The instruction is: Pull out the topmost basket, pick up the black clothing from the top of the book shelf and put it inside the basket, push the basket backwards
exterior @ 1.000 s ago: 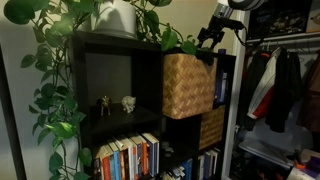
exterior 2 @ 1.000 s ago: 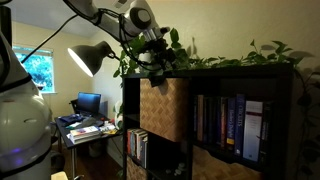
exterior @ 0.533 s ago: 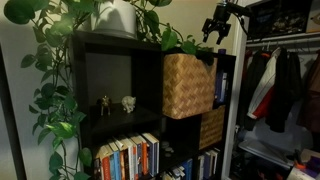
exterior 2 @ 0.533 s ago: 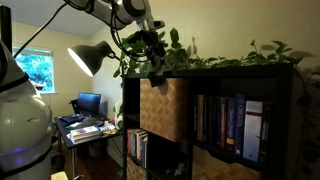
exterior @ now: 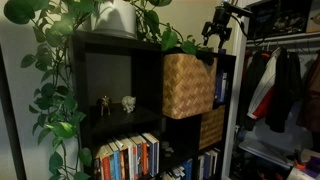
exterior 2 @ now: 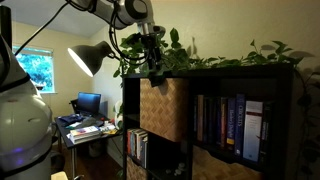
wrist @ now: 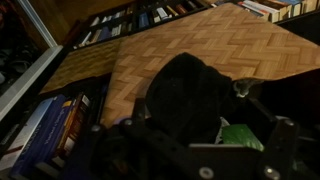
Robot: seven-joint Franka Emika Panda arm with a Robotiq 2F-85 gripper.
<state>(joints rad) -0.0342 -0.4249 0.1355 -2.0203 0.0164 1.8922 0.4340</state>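
In an exterior view we see a tall black shelf (exterior: 105, 75). The basket (exterior: 188, 85) sits in the top row and sticks out past the front of the shelf. A brown basket (exterior: 211, 128) sits in the hole one row down and one column to the right. Books (exterior: 128, 158) stand in the row below. A big green plant (exterior: 60, 70) hangs down over the top and one side of the shelf. Clothes (exterior: 280, 80) hang on a rack beside the shelf. The pincer (exterior: 217, 40) hangs in the air above the basket, near the top edge of the shelf. Its fingers point down and stand wide apart. It holds nothing.

In an exterior view the arm (exterior 2: 105, 8) comes in from the top. The pincer hangs over the front corner of the shelf, among the leaves. The basket sticks out just below it. A lamp (exterior 2: 92, 57) shines behind the arm.

In the wrist view we look down past the pincer. The black cloth (wrist: 190, 85) is a soft dark lump in the middle, right under the pincer. It lies at the top end of the basket, and the woven front shows behind it. The picture is dark, so we cannot tell how deep in the basket it lies. A green leaf (wrist: 238, 137) shows next to it.
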